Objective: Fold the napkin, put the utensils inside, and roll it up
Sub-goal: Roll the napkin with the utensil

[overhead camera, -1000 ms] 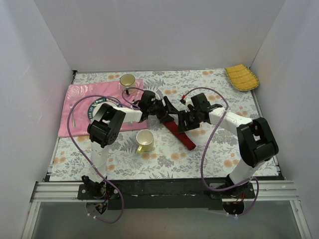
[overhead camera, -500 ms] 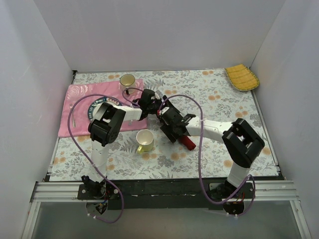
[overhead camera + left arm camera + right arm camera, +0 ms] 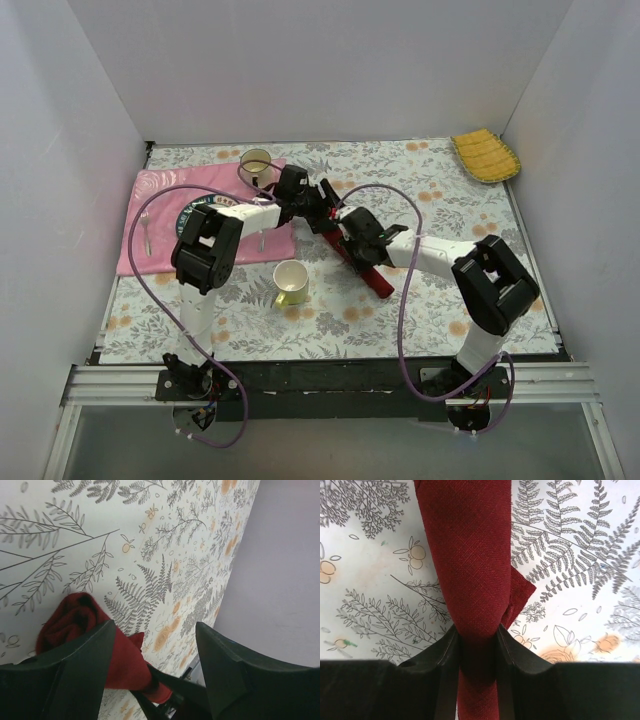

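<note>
The napkin (image 3: 376, 284) is a tight dark red roll lying slantwise at the table's middle. In the right wrist view the napkin (image 3: 470, 555) runs straight up between my fingers, and my right gripper (image 3: 477, 632) is shut on it, pinching the roll narrow. From above, my right gripper (image 3: 352, 238) sits over the roll's far half. My left gripper (image 3: 325, 208) stands open just beyond the roll's far end. In the left wrist view the napkin (image 3: 75, 620) lies by the left finger of my left gripper (image 3: 154, 626), with part of the roll between the open jaws. No utensils show at the roll.
A pale pink cloth (image 3: 150, 200) lies at the far left with a dark-rimmed plate (image 3: 188, 216) and a thin silver utensil (image 3: 147, 232) on it. A clear cup (image 3: 255, 162) stands behind, a yellow mug (image 3: 290, 284) in front. A yellow ribbed cloth (image 3: 485, 155) lies far right.
My right gripper turned and came down a little, then closed on the roll. The left gripper shifted a little toward the back and stayed open.
</note>
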